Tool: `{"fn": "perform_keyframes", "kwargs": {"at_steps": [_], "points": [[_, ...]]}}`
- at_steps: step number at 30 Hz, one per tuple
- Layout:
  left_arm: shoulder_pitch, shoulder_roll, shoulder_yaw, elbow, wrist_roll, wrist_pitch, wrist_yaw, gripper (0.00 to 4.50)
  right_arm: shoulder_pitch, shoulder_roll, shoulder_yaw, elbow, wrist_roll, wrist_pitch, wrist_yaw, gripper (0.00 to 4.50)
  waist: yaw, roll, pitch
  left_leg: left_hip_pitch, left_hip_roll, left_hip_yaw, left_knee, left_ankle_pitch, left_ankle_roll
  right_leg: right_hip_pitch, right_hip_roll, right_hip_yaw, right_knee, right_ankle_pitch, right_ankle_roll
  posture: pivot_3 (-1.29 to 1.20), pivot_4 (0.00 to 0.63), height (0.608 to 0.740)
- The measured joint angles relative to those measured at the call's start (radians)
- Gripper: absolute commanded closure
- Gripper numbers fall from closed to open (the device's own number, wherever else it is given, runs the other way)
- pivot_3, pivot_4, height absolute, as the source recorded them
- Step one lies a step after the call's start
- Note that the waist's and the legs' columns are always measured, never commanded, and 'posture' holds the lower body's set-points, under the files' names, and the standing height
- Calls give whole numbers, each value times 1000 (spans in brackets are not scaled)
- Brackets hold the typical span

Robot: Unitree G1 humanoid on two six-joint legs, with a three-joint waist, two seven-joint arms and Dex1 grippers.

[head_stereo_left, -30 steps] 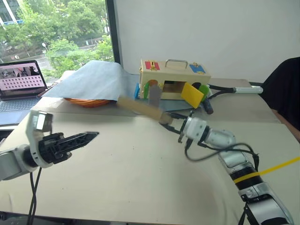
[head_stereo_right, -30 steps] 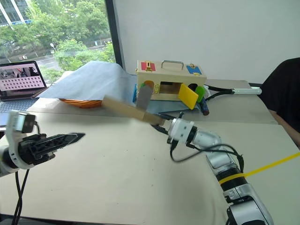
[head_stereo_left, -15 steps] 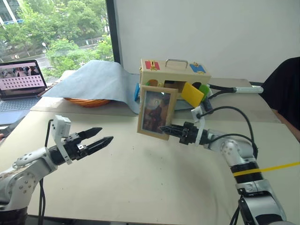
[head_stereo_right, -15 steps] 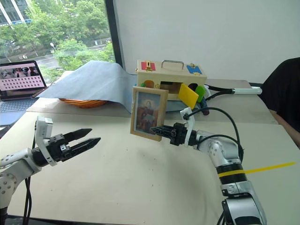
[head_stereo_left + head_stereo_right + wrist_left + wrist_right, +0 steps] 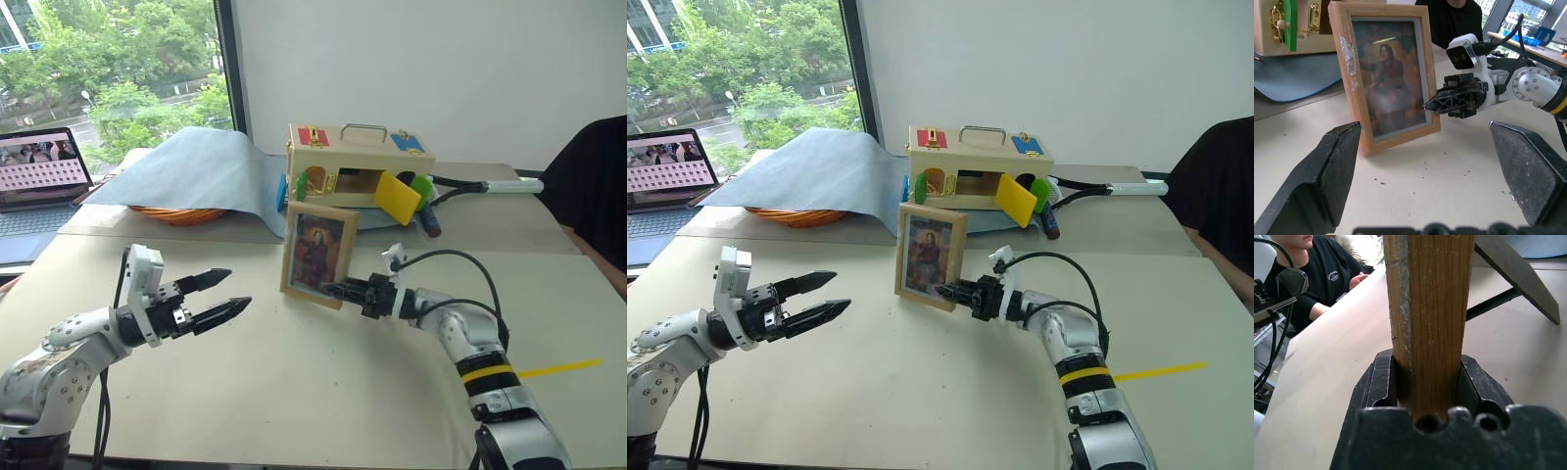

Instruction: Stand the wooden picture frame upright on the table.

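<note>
The wooden picture frame (image 5: 315, 253) stands nearly upright in the middle of the table (image 5: 294, 401), portrait facing me, with its lower edge down at the tabletop. My right gripper (image 5: 333, 290) is shut on the frame's lower right edge; the right wrist view shows the wood edge (image 5: 1430, 308) clamped between both fingers. The fold-out stand (image 5: 1513, 274) slants out behind the frame. My left gripper (image 5: 233, 292) hovers open to the left of the frame, pointing at it and touching nothing. In the left wrist view the frame (image 5: 1386, 73) and the right gripper (image 5: 1437, 104) lie ahead of the spread fingers (image 5: 1327, 166).
A wooden box with coloured doors (image 5: 351, 166) stands behind the frame on a raised table. A blue-grey cloth (image 5: 186, 171) lies at the back left and a laptop (image 5: 39, 181) at the far left. A person in black (image 5: 588, 186) sits at the right. A yellow strap is wrapped round my right arm.
The right gripper has rolled the frame from edge-on and raised to upright, picture facing me, and lowered it to the table. The left gripper has rolled and moved slightly toward the frame.
</note>
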Motion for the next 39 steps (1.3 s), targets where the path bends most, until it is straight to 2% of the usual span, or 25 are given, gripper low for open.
{"fn": "perform_keyframes", "kwargs": {"at_steps": [5, 7, 9, 13, 14, 18, 24, 30, 39], "points": [[-2, 6, -7, 20, 26, 0, 0, 0, 33, 15, -4, -42, -15, 1, -26, 3279, 0, 0, 0, 0, 0, 0, 0, 0, 0, 0, 0, 0, 0, 0, 0, 0, 150, 670], [-6, 8, -10, 25, 34, 1, 0, 0, 43, 18, -4, -56, -21, 1, -37, 2272, -1, 0, 0, 0, 0, 0, 0, 0, 0, 0, 0, 0, 0, 0, 0, 0, 150, 670], [-11, 9, -11, 29, 36, 1, -1, 0, 64, 18, -1, -60, -33, 17, -45, 1759, 0, 0, 0, 0, 0, 0, 0, 0, 0, 0, 0, 0, 0, 0, 0, 0, 150, 670], [-13, 15, -12, 53, 53, 2, -5, 0, 96, 20, -10, -80, -29, 41, -64, 289, 1, 0, 0, 0, 0, 0, 0, 0, 0, -1, 0, 0, 0, 0, 0, 0, 150, 670], [-12, 15, -13, 55, 55, 2, -8, 0, 96, 15, -20, -90, -27, 47, -68, 69, 1, 0, 0, -1, 0, 0, 0, 0, 0, -1, 0, 0, 0, 0, 0, 0, 150, 670], [9, 14, -7, 58, 58, -1, -20, 0, 148, -34, -107, -177, -5, 72, -110, 69, 11, 0, 0, -1, 0, 0, 0, 0, 0, 0, 0, 0, -1, 0, 1, 0, 150, 670], [103, -12, 9, 51, 136, -55, 27, 0, 406, -130, -242, -424, 30, 85, -161, 69, 17, 1, 0, -1, 0, 0, -3, 0, 0, -1, 0, 0, -2, -1, 0, 0, 150, 670], [123, -94, -51, 57, 281, -173, 113, 0, 567, -178, -237, -682, -52, -64, -160, 69, 6, 1, 0, 1, 0, 1, -2, 1, 1, 0, 0, 1, -2, -3, 6, 0, 150, 670], [114, -159, -124, 71, 355, -200, 174, 0, 653, -117, -230, -750, -127, -133, -278, 69, 14, 0, 0, 0, 0, 1, -1, 1, 1, 1, 0, 1, -2, -3, 6, 0, 150, 670]]}}
